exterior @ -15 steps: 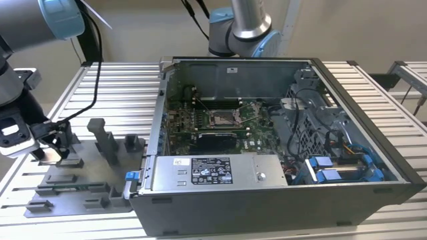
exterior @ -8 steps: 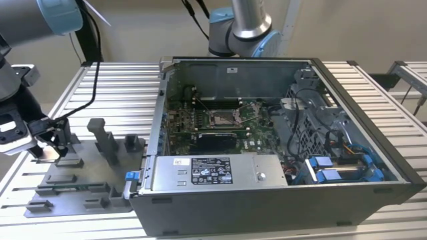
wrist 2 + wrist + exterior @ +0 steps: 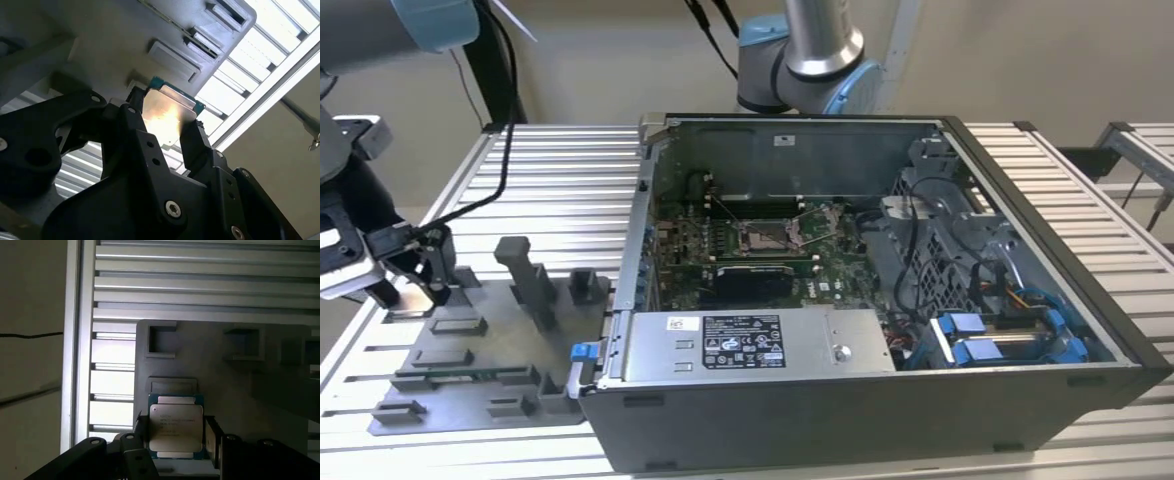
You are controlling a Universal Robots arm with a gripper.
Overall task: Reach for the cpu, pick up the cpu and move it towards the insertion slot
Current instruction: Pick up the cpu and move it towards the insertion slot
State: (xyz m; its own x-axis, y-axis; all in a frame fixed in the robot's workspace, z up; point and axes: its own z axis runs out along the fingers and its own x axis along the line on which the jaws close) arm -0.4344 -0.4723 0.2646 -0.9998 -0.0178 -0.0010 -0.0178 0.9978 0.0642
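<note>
Working over slatted desk [image 3: 1067,170]. Got open PC case [image 3: 854,400] well apart from end effector [image 3: 408,285], off toward the exterior view's right. Got arm [image 3: 807,45] rising behind the case and folded across, wrist pointed down. Grey fixture plate [image 3: 467,395] directly below end effector, upright fixture posts [image 3: 534,280] just beside it on the case side. Spotted insertion slot [image 3: 767,237] on green motherboard [image 3: 674,255] inside the case, well apart from end effector, with posts and case wall between.

Reading end effector as clenched on the cpu [image 3: 176,427]: in both wrist views, black fingers [image 3: 141,432] pressed on two opposite edges, metal lid facing the first wrist view, plate close behind. Chip is clear of the plate already.

Judging this as the pick step: grasp made, carry toward the slot not yet done. Calls for a further straight lift, then travel above posts and case wall, chip kept level, grip kept light on thin edges.
</note>
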